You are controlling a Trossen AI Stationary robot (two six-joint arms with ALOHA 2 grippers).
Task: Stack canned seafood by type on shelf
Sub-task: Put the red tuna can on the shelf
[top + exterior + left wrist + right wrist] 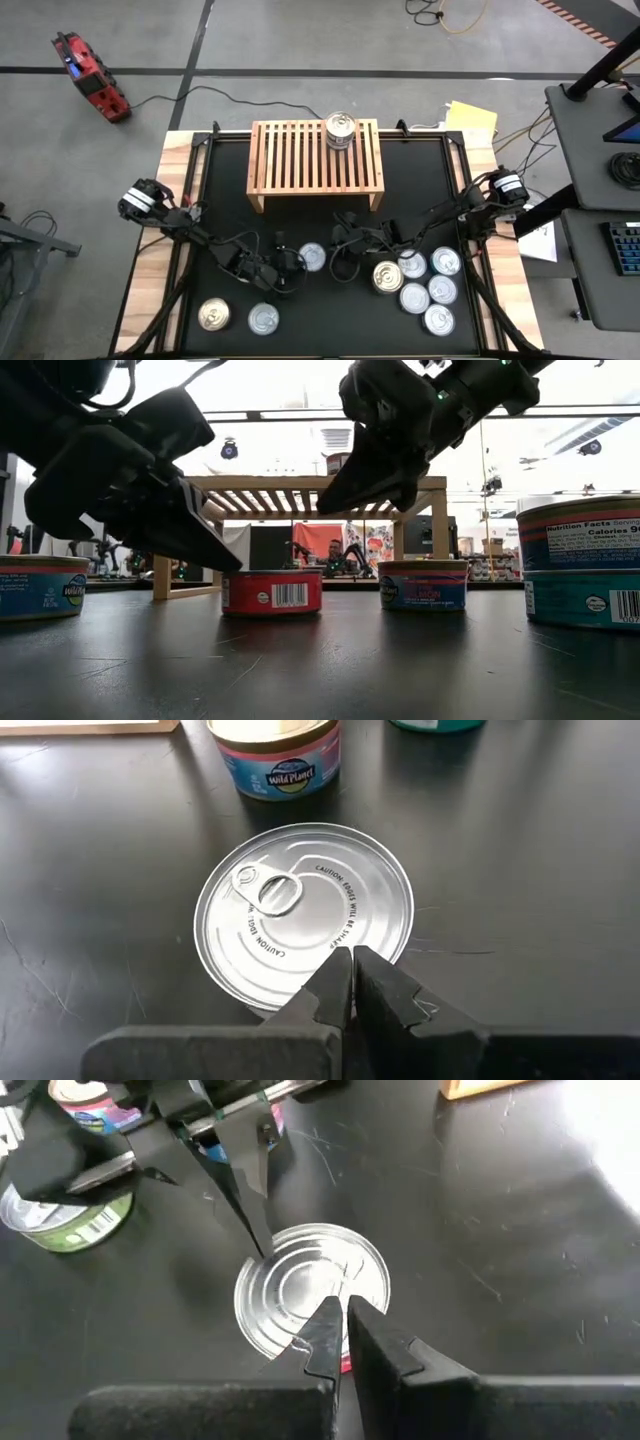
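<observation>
A flat red-sided tin with a silver lid (pixel 312 257) (pixel 272 592) (pixel 305 915) (pixel 310 1290) stands on the black mat between both grippers. My left gripper (pixel 290 263) (pixel 352 955) is shut, its tips (pixel 236 565) at the tin's left rim. My right gripper (pixel 341 250) (pixel 336 1308) is shut and hangs above the tin (pixel 325 505), clear of it. The light-wood shelf (pixel 315 160) stands at the far side, with one taller tin (pixel 340 130) on its slatted top near the far right. My left gripper's shut fingertips (pixel 262 1252) stand at the left rim (pixel 228 574) of the red tin's lid, slanting down from the table's left. I cannot tell whether they touch it. The tin sits flat on the mat.
Several silver-lidded tins (pixel 430 290) and a gold-lidded one (pixel 388 276) cluster at the near right. A gold-lidded tin (pixel 213 316) and a silver one (pixel 263 319) sit near left. The left wrist view shows a Wild Planet tin (pixel 275 755) beyond the red one.
</observation>
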